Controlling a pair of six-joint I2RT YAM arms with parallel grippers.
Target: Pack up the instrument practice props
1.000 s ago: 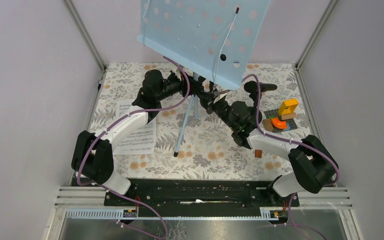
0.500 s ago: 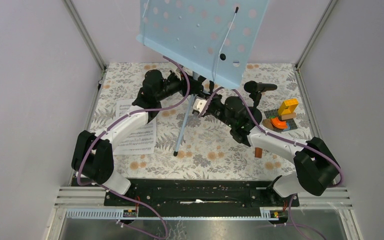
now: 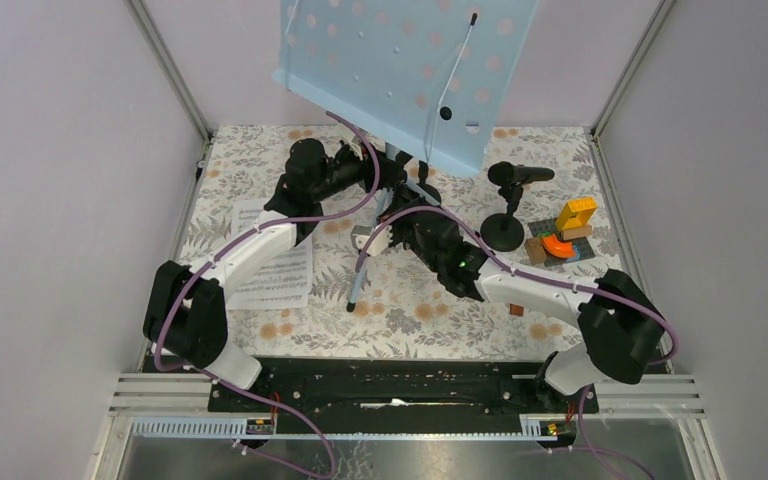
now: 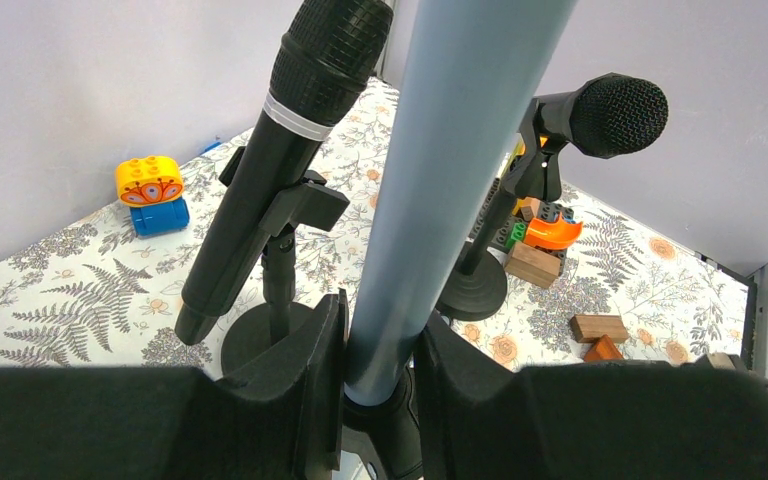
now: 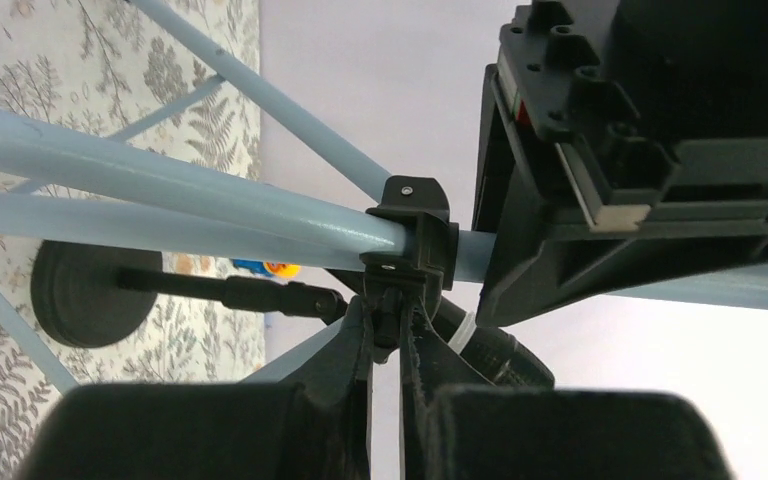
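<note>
Top external view: the music desk point(image 3: 410, 70) is carried high over the far edge of the table point(image 3: 250, 150) on its tripod point(image 3: 360, 285), whose pole is clamped by the left gripper point(image 4: 380, 370) for steadiness. The collar point(image 5: 410, 235) at the leg joint is pinched by the nearly closed right gripper point(image 5: 385, 330), probably so the legs can be folded. The microphones point(image 4: 280, 150) and sheet music point(image 3: 278, 275) are not yet packed.

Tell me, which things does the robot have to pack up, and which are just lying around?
To pack up:
- light-blue music desk
- tripod
- sheet music
- tilted microphone on its holder
- other microphone on its holder

Just lying about:
- stack of toy blocks
- yellow-and-blue block
- small wooden blocks
</note>
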